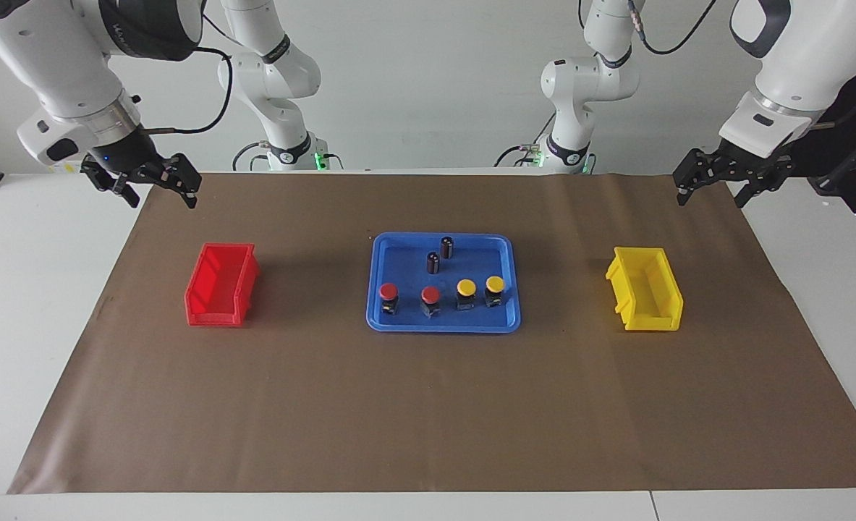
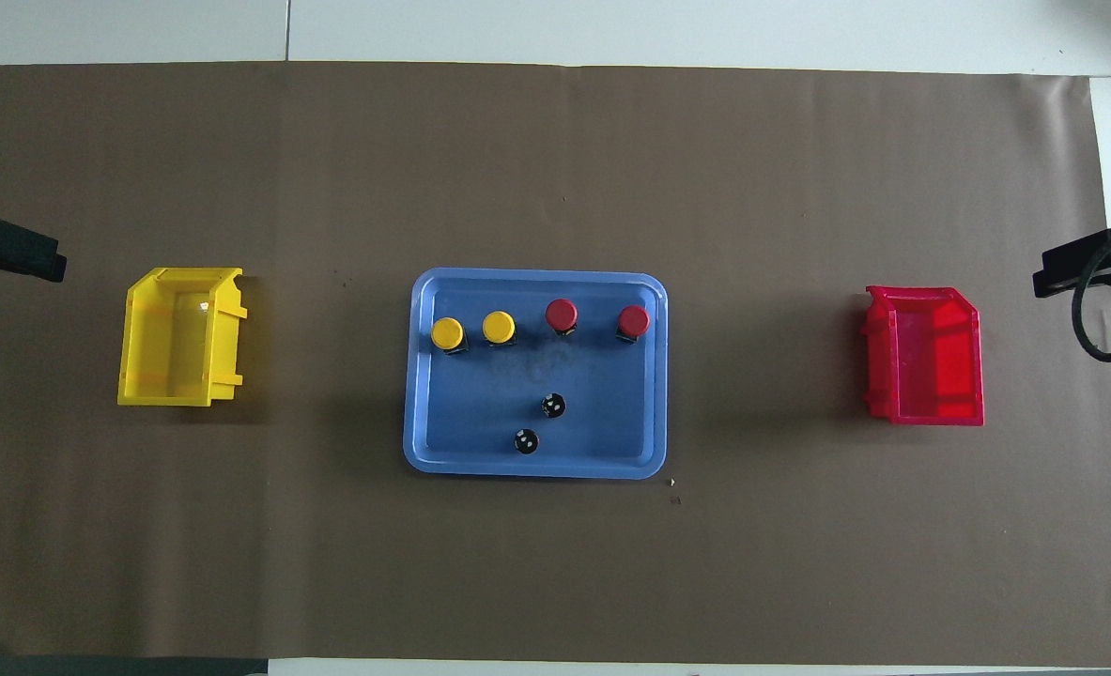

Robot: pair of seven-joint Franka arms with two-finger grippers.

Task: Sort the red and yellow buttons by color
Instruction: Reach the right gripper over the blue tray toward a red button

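Four buttons stand in a row in a blue tray (image 1: 442, 327) (image 2: 536, 469), along its edge farther from the robots. Two red buttons (image 1: 388, 292) (image 1: 430, 295) (image 2: 562, 315) (image 2: 633, 320) stand toward the right arm's end. Two yellow buttons (image 1: 467, 288) (image 1: 495, 284) (image 2: 447, 332) (image 2: 499, 327) stand toward the left arm's end. My right gripper (image 1: 161, 197) (image 2: 1076, 268) hangs open and empty above the mat's edge at the right arm's end. My left gripper (image 1: 710, 195) (image 2: 12, 253) hangs open and empty above the mat's edge at the left arm's end.
Two dark cylinders with black tops (image 1: 446, 247) (image 1: 433, 262) (image 2: 553, 406) (image 2: 526, 441) stand in the tray, nearer to the robots than the buttons. A red bin (image 1: 214, 317) (image 2: 931, 418) sits toward the right arm's end, a yellow bin (image 1: 652, 322) (image 2: 165, 399) toward the left arm's end.
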